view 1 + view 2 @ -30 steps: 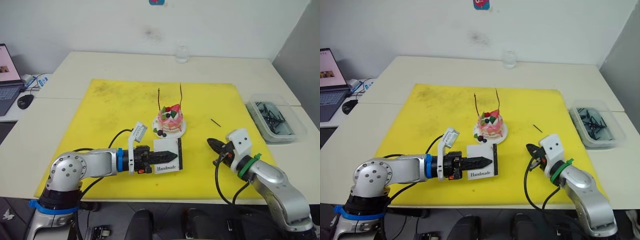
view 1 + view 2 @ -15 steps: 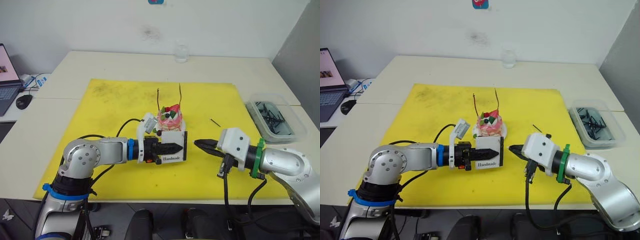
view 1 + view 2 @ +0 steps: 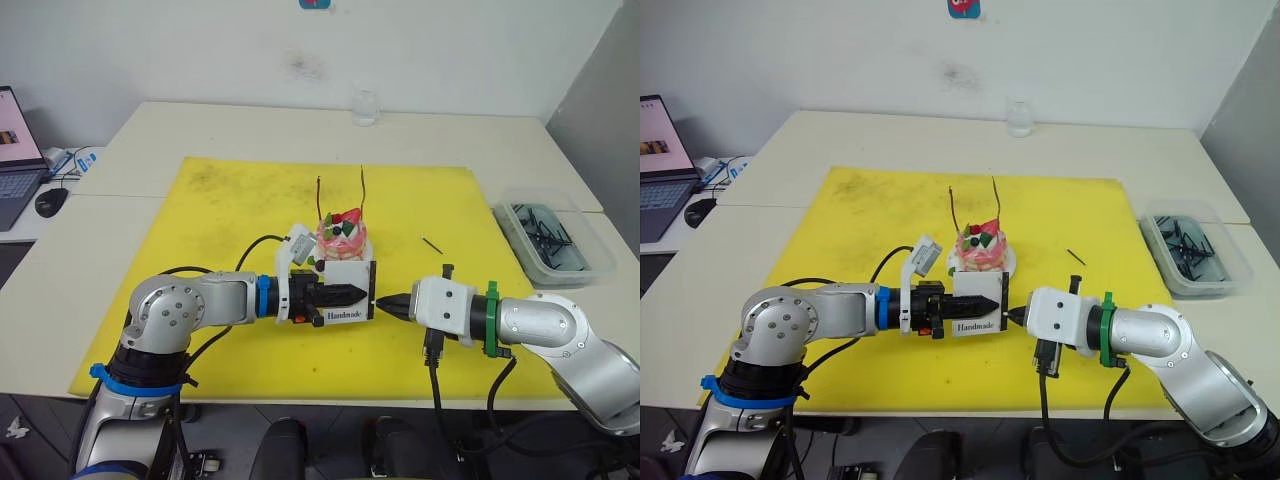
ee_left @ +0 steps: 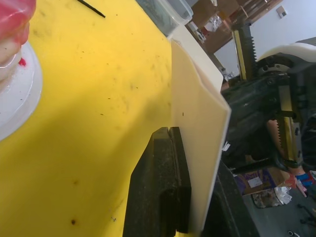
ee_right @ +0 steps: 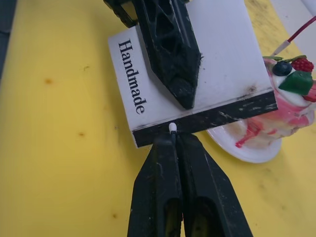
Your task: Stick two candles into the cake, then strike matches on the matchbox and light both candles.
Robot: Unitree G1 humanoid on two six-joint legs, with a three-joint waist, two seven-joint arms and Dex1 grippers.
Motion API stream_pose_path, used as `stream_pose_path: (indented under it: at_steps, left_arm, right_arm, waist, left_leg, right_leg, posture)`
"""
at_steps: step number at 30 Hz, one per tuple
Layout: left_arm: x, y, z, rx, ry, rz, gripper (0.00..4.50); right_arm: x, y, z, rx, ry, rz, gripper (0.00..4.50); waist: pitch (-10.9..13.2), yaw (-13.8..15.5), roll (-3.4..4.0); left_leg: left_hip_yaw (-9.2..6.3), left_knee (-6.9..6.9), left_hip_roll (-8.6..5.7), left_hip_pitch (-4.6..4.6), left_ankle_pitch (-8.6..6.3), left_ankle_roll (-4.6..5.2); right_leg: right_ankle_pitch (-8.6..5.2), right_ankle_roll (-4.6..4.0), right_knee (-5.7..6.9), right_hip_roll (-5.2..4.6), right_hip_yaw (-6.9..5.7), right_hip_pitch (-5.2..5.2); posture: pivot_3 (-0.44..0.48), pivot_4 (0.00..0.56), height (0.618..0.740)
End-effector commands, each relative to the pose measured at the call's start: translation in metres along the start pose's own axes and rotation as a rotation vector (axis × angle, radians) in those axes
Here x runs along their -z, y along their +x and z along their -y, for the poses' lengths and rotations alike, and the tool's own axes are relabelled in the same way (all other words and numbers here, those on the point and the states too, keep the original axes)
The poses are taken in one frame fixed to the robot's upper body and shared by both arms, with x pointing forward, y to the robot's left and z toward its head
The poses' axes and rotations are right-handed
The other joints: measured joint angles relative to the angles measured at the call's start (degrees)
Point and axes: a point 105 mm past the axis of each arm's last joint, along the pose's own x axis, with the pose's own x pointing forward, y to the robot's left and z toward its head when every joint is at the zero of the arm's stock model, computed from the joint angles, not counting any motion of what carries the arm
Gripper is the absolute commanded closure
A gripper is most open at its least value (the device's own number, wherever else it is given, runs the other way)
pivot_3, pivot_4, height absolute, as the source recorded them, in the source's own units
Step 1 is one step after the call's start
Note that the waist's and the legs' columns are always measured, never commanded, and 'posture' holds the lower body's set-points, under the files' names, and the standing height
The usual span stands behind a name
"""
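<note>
Clamping the matchbox (image 3: 346, 292), the left gripper (image 3: 352, 294) is holding the white box clear of the yellow mat (image 3: 220, 210), with its jaws closed on the two flat faces and the black striking strip facing right. The printed word "Handmade" is showing along the near edge of the box. The right gripper (image 5: 174, 138) is pressing its closed jaws around a match (image 5: 173, 128), whose pale head is sticking out of the tips and touching the striking strip. The cake (image 3: 341, 233) is sitting on its white plate (image 5: 232, 143) just beyond the matchbox, near the middle of the mat. Two candles (image 3: 362, 190) are standing upright in the far side of the cake, rising well above it. A loose match (image 3: 431, 245) is lying on the mat to the right of the cake. A clear bin (image 3: 551, 240) of dark sticks is resting on the bench at the right, off the mat. A small glass jar (image 3: 364, 107) is standing at the far edge of the bench.
</note>
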Motion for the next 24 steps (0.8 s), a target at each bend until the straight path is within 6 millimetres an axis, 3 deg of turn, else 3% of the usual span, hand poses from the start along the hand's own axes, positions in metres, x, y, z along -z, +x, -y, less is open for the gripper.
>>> stream_pose_path:
  at_steps: [1, 18, 21, 24]
  left_arm:
    - [-0.007, -0.003, 0.008, 0.023, 0.038, 0.026, 4.50]
    - [-0.011, 0.007, 0.017, 0.070, 0.022, 0.081, 4.50]
    - [-0.035, 0.004, 0.015, 0.032, 0.114, 0.136, 4.50]
    - [-0.080, -0.015, 0.016, -0.048, 0.285, 0.210, 4.50]
  right_arm:
    - [-0.007, 0.000, 0.006, 0.021, -0.056, 0.023, 4.49]
    - [-0.014, 0.023, -0.010, -0.074, -0.098, 0.079, 4.49]
    - [-0.011, 0.024, -0.029, -0.164, -0.111, 0.078, 4.49]
    - [-0.012, 0.017, -0.042, -0.227, -0.113, 0.080, 4.49]
  waist:
    - [0.00, 0.00, 0.00]
    - [0.00, 0.00, 0.00]
    - [0.00, 0.02, 0.00]
    - [0.12, 0.42, -0.22]
  left_leg:
    - [0.00, 0.00, 0.00, 0.00, 0.00, 0.00]
    - [0.00, 0.02, 0.01, 0.02, 0.00, -0.01]
    - [0.00, 0.04, -0.02, 0.02, 0.01, -0.01]
    - [-0.06, 0.06, -0.05, -0.03, 0.01, -0.01]
  right_leg:
    - [0.00, 0.00, 0.00, 0.00, 0.00, 0.00]
    - [0.00, 0.00, 0.05, 0.00, 0.01, 0.01]
    - [0.01, 0.00, 0.05, 0.00, 0.00, 0.02]
    - [0.01, 0.00, 0.07, 0.11, -0.17, 0.02]
  posture:
    - [0.000, 0.150, 0.740]
    - [0.000, 0.150, 0.740]
    - [0.000, 0.150, 0.740]
    - [0.000, 0.150, 0.740]
